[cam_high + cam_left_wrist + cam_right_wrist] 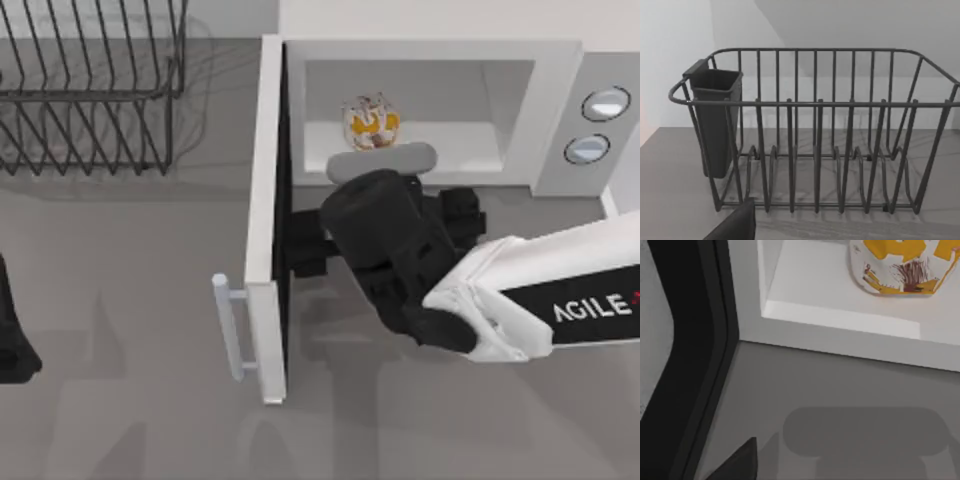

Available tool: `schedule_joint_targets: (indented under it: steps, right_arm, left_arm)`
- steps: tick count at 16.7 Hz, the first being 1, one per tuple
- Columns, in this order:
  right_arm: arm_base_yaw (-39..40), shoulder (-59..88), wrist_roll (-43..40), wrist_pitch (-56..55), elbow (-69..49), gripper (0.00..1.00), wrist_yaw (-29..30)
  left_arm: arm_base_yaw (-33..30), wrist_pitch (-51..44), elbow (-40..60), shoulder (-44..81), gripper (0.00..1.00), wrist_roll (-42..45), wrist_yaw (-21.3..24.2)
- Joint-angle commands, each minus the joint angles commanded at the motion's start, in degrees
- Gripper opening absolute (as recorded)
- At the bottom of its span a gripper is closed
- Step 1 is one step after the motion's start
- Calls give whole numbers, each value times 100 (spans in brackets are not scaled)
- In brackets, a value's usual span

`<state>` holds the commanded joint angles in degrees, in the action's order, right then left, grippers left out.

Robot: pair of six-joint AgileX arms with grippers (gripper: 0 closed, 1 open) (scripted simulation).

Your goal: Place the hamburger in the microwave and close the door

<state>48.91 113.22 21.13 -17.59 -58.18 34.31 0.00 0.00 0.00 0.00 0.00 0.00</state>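
1. The right gripper (300,245) is sitting in front of the microwave's (430,50) mouth, by the dark inside of the door (268,200). I cannot tell if its fingers are spread or pressed together.
2. The hamburger (370,122) is sitting inside the pale cavity, at about 1 o'clock from the gripper. It is a small round lump, yellow, orange and white, with no clear long side.
3. The door is standing wide open, running from 12 to 6 o'clock, its bar handle (230,325) facing 9 o'clock.
4. The left arm (12,330) is resting at the table's left edge, facing a black wire rack (815,135).
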Motion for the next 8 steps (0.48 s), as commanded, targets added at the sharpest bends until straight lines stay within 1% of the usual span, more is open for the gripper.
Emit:
schedule_joint_targets:
  steps: [4,8]
  right_arm:
    - [85,142,16,-255,592,100,28]
    - [90,181,16,-253,634,100,22]
  left_arm:
    - [0,0,0,0,100,0,0]
    - [0,0,0,0,100,0,0]
